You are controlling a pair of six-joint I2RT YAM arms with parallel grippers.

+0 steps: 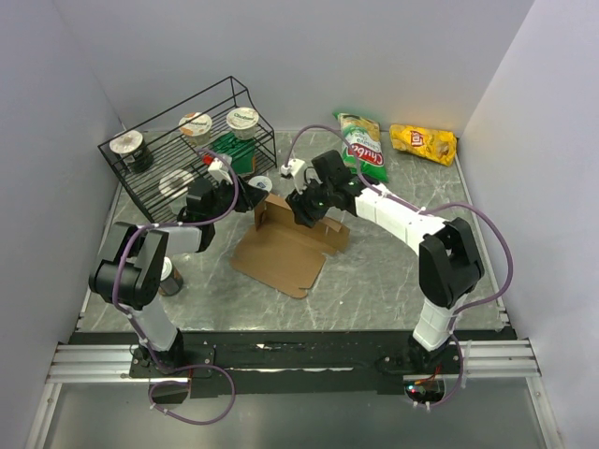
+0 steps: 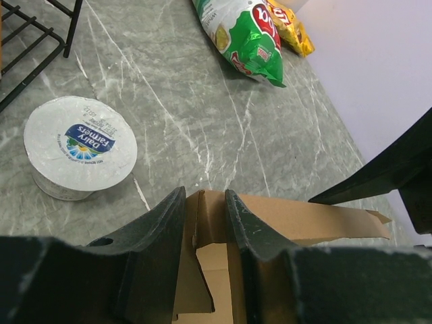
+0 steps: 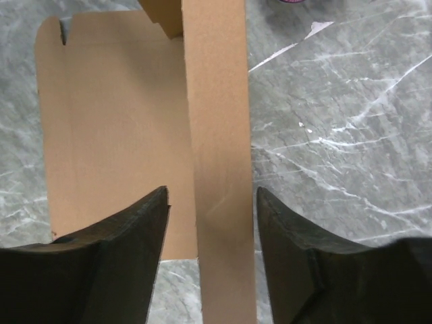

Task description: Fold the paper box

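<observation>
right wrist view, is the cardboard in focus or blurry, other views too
right wrist: paper box crisp, right fingers near the lens soft; left wrist: yogurt lid print readable, left fingers dim; top external: even light, soft shadows

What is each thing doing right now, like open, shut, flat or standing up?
paper box: partly folded, one wall up, rest flat
left hand: shut on a paper box flap
right hand: open around the raised wall
Dairy Farmers cup: upright, lid on
green chip bag: lying down
yellow chip bag: lying down
wire rack: standing, holding lidded cups
</observation>
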